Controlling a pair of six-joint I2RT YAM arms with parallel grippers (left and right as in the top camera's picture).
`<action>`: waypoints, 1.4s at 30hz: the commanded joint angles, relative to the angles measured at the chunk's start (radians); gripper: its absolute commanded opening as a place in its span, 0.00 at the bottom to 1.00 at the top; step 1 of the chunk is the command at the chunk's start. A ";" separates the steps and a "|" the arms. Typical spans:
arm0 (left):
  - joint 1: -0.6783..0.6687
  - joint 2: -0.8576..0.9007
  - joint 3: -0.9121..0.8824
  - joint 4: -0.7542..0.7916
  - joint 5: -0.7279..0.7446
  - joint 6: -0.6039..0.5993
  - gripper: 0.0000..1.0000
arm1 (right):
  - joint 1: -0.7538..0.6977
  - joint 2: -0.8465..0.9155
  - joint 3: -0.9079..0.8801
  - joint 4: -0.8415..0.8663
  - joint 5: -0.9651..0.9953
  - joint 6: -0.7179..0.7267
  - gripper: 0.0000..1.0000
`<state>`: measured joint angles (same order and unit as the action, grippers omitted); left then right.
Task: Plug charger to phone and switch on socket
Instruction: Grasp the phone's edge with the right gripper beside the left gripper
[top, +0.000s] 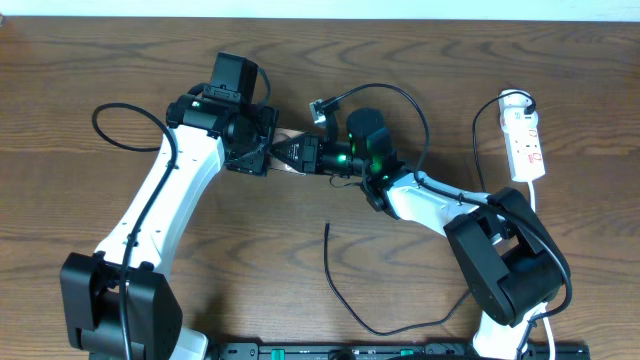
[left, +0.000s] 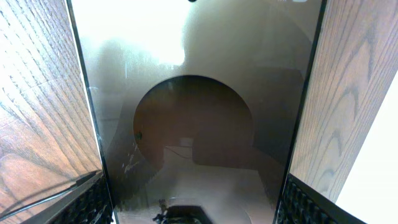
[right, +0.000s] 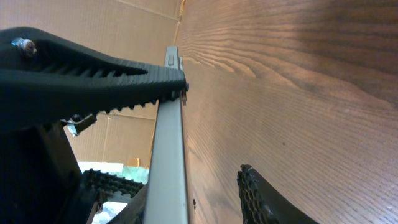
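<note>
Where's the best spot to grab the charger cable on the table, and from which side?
Grip the charger cable just behind its connector tip, coming straight down from above: that end lies flat and straight on the table.

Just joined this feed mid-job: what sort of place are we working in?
Probably a robotics lab bench: two white robot arms on a wood-grain table, a phone and a white power strip.

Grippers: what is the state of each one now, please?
Left gripper: closed on the phone, at its two side edges.
Right gripper: open, fingers either side of the phone.
</note>
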<state>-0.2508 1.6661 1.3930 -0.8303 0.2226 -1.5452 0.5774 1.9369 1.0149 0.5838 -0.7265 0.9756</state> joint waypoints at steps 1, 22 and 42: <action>-0.004 -0.020 0.025 -0.003 -0.016 -0.001 0.08 | 0.010 0.006 0.011 0.006 0.018 -0.022 0.34; -0.020 -0.020 0.020 -0.002 -0.078 0.025 0.07 | 0.027 0.006 0.011 0.038 -0.029 -0.002 0.23; -0.020 -0.020 0.019 -0.003 -0.082 0.026 0.07 | 0.027 0.006 0.011 0.056 -0.044 0.000 0.02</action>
<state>-0.2657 1.6661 1.3930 -0.8314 0.1570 -1.5368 0.5941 1.9373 1.0145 0.6281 -0.7395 0.9886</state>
